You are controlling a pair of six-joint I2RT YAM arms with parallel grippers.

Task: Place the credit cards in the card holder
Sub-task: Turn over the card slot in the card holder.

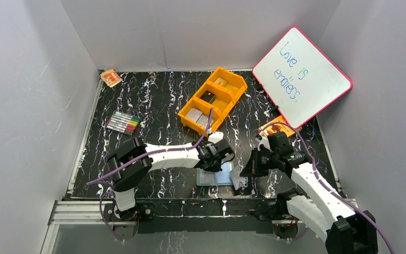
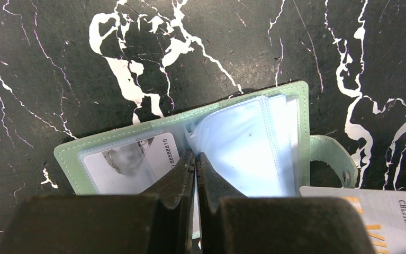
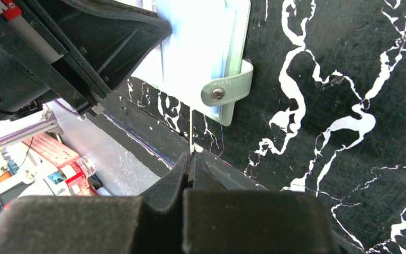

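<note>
The left gripper (image 2: 195,159) pinches shut on a floppy clear pocket (image 2: 243,143) of the open grey-green folding card holder (image 2: 290,100) at the black marbled table's (image 2: 57,63) near edge. The right gripper (image 3: 190,157) clamps a silver-grey plastic card (image 2: 370,217), likely light, stiff and slick, best held edgewise.

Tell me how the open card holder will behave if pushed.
Likely floppy: the card holder lies open, thin clear pockets fanning loosely. Probably light, so it may slide on the smooth table. Its snap tab sticks out near the credit card in the right hand and could snag.
</note>
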